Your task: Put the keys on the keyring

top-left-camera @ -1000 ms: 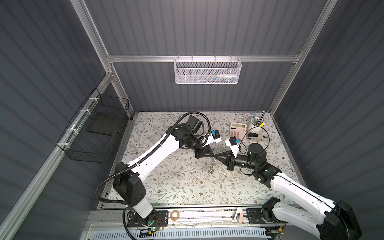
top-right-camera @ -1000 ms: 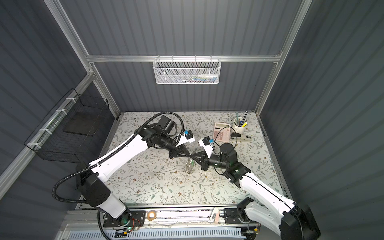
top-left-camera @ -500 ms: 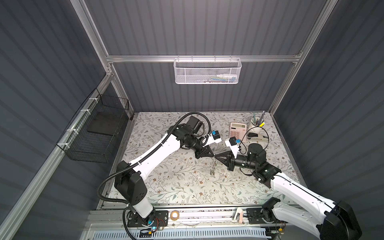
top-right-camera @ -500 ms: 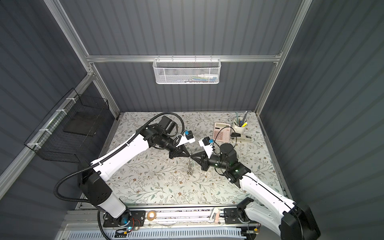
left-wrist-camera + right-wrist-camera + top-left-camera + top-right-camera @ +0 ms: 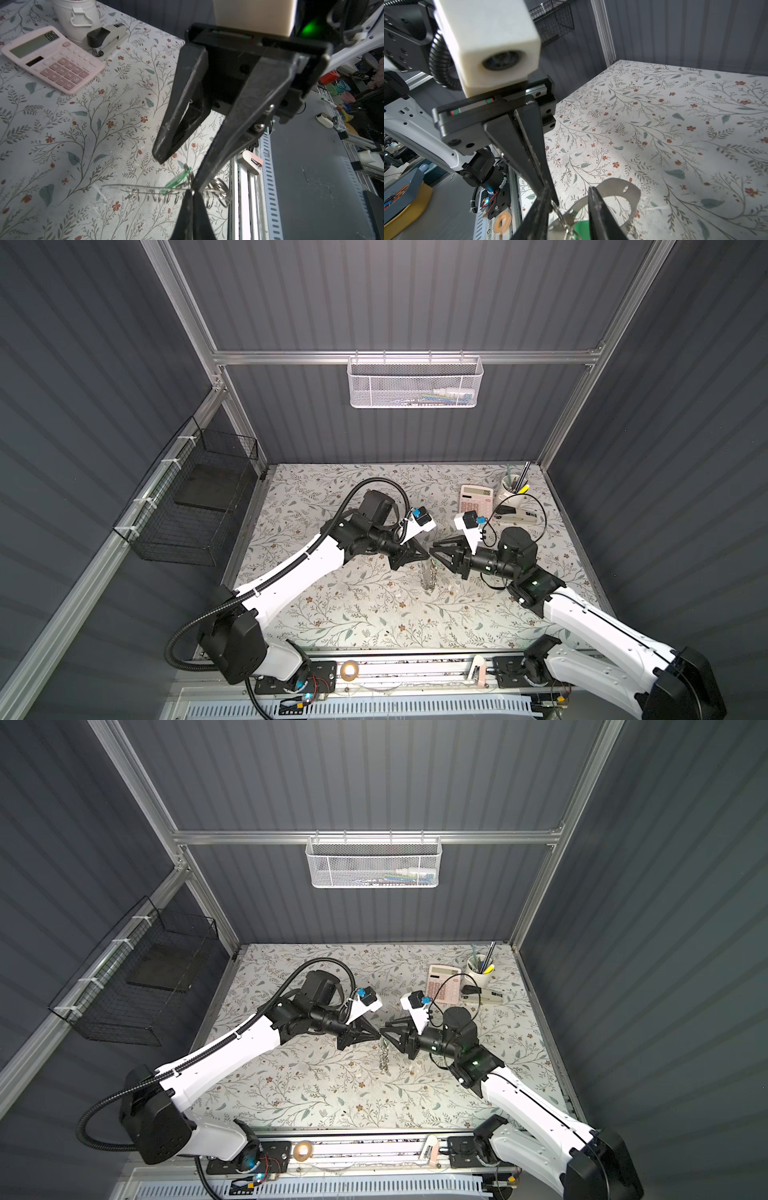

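The keyring (image 5: 145,188), a thin silvery hoop fringed with small silvery pieces, hangs above the table from my left gripper (image 5: 192,192), which is shut on its wire. In both top views it dangles as a silvery bunch (image 5: 430,578) (image 5: 384,1058) under the meeting fingertips. The green-headed key (image 5: 176,181) (image 5: 581,228) sits against the hoop beside the left fingertips; I cannot tell whether it is threaded on. My right gripper (image 5: 570,190) (image 5: 435,553) faces the left gripper (image 5: 427,558), open, with one finger on each side of the key. A curved silvery band (image 5: 618,187) shows behind its fingers.
A pink calculator (image 5: 476,497), a white pen cup (image 5: 513,487) and a stapler (image 5: 515,514) stand at the back right of the floral table. A black wire basket (image 5: 195,506) hangs on the left wall, a white mesh basket (image 5: 415,383) on the back wall.
The right gripper's jaws have parted from shut to open. Both arms stay tip to tip over the table's middle, the ring still hanging from the left gripper.
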Action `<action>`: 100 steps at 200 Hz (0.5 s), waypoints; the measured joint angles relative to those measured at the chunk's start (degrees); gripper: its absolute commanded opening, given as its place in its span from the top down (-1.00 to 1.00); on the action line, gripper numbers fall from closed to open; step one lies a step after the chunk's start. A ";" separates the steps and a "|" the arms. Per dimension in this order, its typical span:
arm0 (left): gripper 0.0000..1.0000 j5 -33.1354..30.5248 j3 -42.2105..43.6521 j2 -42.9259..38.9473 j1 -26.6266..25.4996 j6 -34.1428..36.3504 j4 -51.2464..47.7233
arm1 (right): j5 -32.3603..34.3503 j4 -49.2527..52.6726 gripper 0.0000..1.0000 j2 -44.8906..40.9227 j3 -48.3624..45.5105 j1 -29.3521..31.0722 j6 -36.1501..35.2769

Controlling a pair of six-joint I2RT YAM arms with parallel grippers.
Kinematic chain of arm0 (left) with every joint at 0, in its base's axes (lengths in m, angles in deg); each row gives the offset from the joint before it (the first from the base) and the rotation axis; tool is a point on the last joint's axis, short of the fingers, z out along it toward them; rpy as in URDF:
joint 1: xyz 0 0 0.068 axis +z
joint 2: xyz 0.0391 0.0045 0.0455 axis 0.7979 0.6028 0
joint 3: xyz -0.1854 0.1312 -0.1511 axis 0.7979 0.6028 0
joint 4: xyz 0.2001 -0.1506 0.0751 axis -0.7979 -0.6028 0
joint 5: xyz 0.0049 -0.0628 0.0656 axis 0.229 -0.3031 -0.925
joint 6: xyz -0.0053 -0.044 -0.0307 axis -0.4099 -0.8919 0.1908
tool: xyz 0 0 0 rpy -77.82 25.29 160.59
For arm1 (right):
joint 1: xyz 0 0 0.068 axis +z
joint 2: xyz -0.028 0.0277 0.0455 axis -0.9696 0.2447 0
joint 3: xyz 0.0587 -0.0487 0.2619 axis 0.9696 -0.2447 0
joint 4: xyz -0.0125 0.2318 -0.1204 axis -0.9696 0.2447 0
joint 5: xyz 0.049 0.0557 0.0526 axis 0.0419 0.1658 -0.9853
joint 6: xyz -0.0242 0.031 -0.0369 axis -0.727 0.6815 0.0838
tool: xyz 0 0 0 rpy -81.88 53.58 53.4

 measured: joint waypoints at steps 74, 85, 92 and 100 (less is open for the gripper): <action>1.00 -1.53 10.21 -5.57 0.00 -9.60 16.31 | -0.31 -1.75 0.42 0.55 0.02 -0.04 0.24; 1.00 -2.03 11.19 -6.03 0.00 -10.88 18.08 | -0.20 -1.77 0.41 0.74 0.04 -0.09 0.24; 1.00 -2.40 11.74 -6.27 0.00 -11.58 19.28 | -0.17 -1.75 0.41 0.79 0.04 -0.20 0.26; 1.00 -3.04 12.39 -6.60 0.00 -12.57 21.29 | -0.20 -1.57 0.41 0.85 0.04 -0.22 0.24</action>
